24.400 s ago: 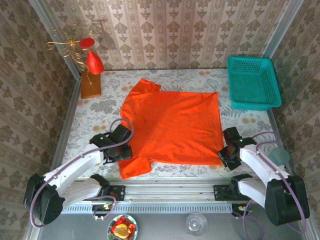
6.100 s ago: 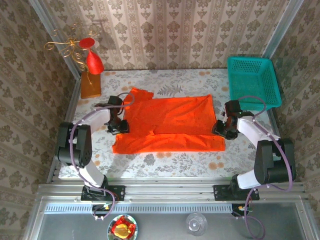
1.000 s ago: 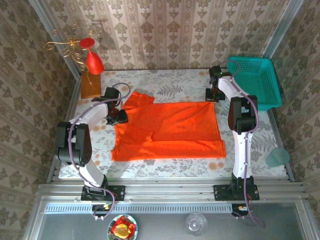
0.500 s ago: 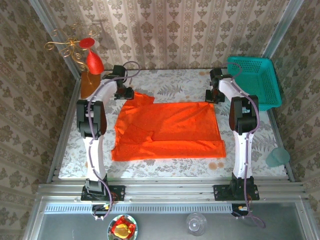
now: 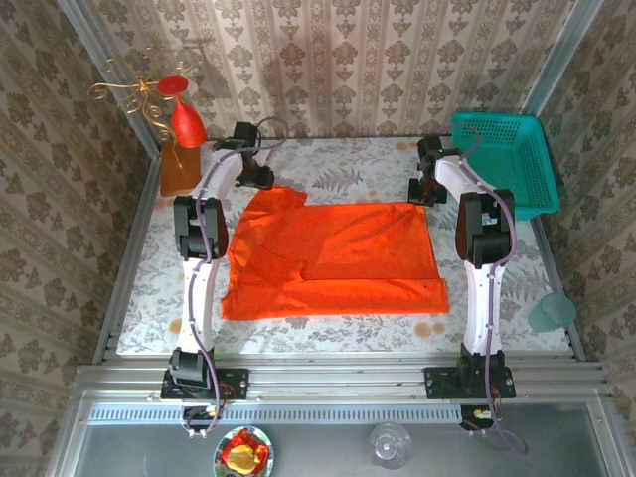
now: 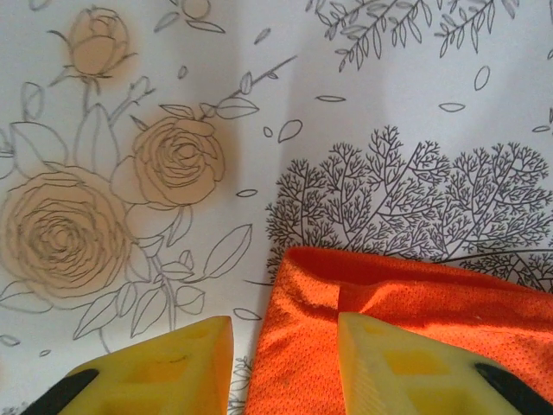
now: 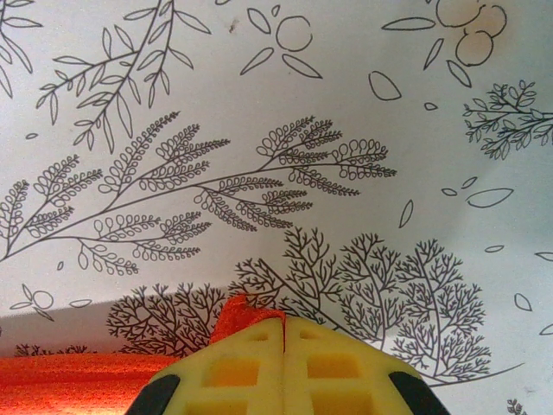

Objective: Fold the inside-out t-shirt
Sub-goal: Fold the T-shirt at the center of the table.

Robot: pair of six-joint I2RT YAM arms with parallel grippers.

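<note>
Across the middle of the white floral-print tabletop (image 5: pixel 348 159) lies a wrinkly orange-red fabric t-shirt (image 5: pixel 338 258), mostly flat. The right claw (image 7: pixel 283 322) is pinched tight on its far right corner, and the left claw (image 6: pixel 281 324) sits narrowly parted over the far left sleeve edge.

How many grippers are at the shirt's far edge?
2: left gripper open over the t-shirt at its far-left sleeve; right gripper shut on its far-right corner.

Fingers over the shirt's corner.
Two yellow fingers (image 6: pixel 173 370) stand apart at the lower edge. The orange shirt (image 6: pixel 406 298) reaches into the gap and under the right-hand one, lying on the rose-and-tree-printed counter (image 6: pixel 346 104).
</note>
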